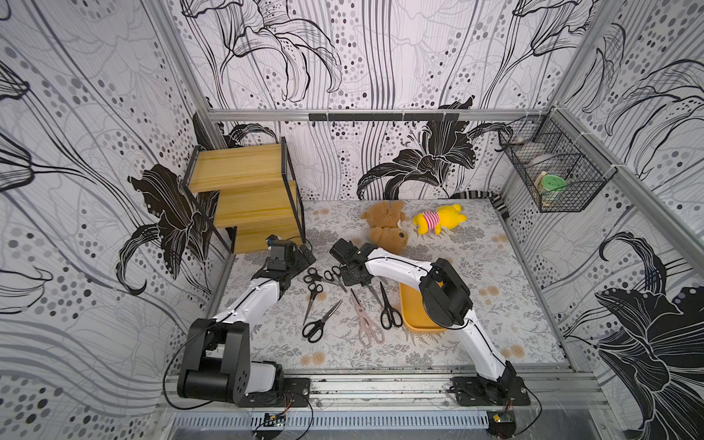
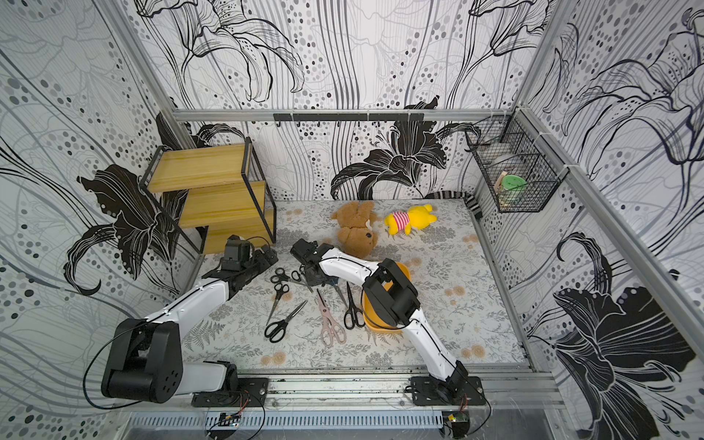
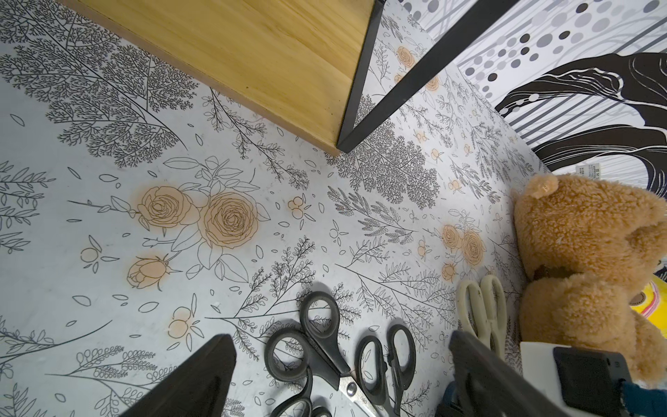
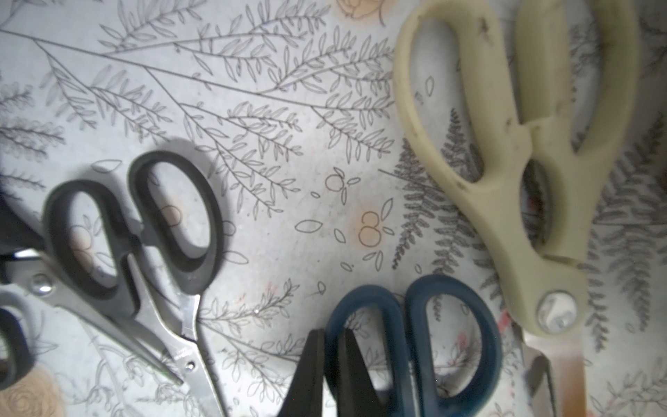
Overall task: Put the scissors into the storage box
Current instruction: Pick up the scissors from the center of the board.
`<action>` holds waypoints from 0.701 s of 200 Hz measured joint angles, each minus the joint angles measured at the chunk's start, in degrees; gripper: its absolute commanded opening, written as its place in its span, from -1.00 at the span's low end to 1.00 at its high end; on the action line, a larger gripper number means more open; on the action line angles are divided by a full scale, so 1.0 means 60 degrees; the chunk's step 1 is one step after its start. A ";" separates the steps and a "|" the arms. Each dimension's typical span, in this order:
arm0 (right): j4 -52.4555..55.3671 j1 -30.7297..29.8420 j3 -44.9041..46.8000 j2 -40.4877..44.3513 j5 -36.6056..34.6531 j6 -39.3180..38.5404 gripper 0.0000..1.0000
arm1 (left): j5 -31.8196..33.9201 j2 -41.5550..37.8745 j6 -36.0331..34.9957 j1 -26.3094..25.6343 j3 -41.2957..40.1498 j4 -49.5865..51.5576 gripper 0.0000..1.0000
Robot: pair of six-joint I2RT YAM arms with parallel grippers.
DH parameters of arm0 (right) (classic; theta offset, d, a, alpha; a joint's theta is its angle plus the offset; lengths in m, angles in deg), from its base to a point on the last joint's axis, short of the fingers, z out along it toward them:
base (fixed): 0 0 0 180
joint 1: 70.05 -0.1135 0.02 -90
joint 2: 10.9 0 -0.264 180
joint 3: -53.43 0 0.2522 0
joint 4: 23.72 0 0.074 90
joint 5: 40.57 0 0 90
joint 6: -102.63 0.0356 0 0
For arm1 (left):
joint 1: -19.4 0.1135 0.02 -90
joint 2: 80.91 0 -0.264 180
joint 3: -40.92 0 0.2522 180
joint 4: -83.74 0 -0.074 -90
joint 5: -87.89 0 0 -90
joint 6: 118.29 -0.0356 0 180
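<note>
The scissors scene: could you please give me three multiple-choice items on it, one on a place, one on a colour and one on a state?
1. Where do the pale pink shears lie? A) in the wire basket B) on the table C) on the wooden shelf
2. What colour are the handles that the right gripper pinches? A) cream B) black C) dark blue
3. How is the left gripper? A) open B) shut on scissors C) shut on a teddy bear
Key: 1 B, flat on it, outside the storage box; 2 C, it clamps a loop of the dark blue-handled scissors; 3 A, its jaws stand wide apart.
</note>
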 measured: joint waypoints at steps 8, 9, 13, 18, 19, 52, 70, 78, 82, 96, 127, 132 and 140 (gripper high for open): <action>0.0007 0.0000 -0.0036 0.0000 0.0025 0.0000 -1.00 | 0.0000 0.0000 0.0000 0.0000 0.0000 0.0000 0.95; 0.0007 0.0000 -0.0040 0.0000 0.0029 0.0000 -1.00 | 0.0000 0.0000 0.0000 0.0000 0.0000 -0.0004 0.95; 0.0007 0.0000 -0.0062 0.0000 0.0044 0.0004 -1.00 | 0.0000 0.0000 0.0000 0.0000 0.0000 -0.0004 0.95; 0.0015 0.0000 -0.0102 0.0000 0.0066 0.0000 -1.00 | 0.0000 0.0000 0.0000 0.0000 0.0000 0.0000 0.95; 0.0015 0.0000 -0.0109 0.0000 0.0066 0.0000 -1.00 | 0.0000 0.0000 0.0000 0.0000 0.0000 -0.0004 0.95; 0.0007 0.0000 -0.0481 0.0211 0.0113 -0.0029 -1.00 | 0.0000 0.0000 0.0000 0.0018 0.0000 0.0000 0.95; 0.0004 0.0000 -0.0645 0.0579 0.0113 -0.0036 -1.00 | 0.0000 0.0000 0.0000 0.0044 0.0000 -0.0004 0.95; 0.0000 0.0000 -0.0714 0.0761 0.0106 -0.0040 -1.00 | 0.0000 0.0000 0.0000 0.0044 0.0000 -0.0004 0.95; 0.0000 0.0000 -0.0739 0.0871 0.0098 -0.0044 -1.00 | 0.0000 0.0000 0.0000 0.0044 0.0000 -0.0004 0.95; 0.0004 0.0000 -0.0809 0.1242 0.0040 -0.0127 -1.00 | -0.0004 0.0000 0.0000 0.0044 0.0000 -0.0004 0.95; 0.0160 0.0000 -0.0878 0.2000 -0.0408 -0.0404 -1.00 | -0.0044 0.0000 -0.0004 0.0044 0.0000 -0.0004 0.95; 0.0189 0.0000 -0.0838 0.2149 -0.0510 -0.0455 -1.00 | -0.0055 0.0000 -0.0004 0.0044 0.0000 -0.0004 0.95; 0.0233 0.0011 -0.0685 0.2408 -0.0674 -0.0503 -1.00 | -0.0098 0.0000 -0.0004 0.0044 0.0000 -0.0007 0.95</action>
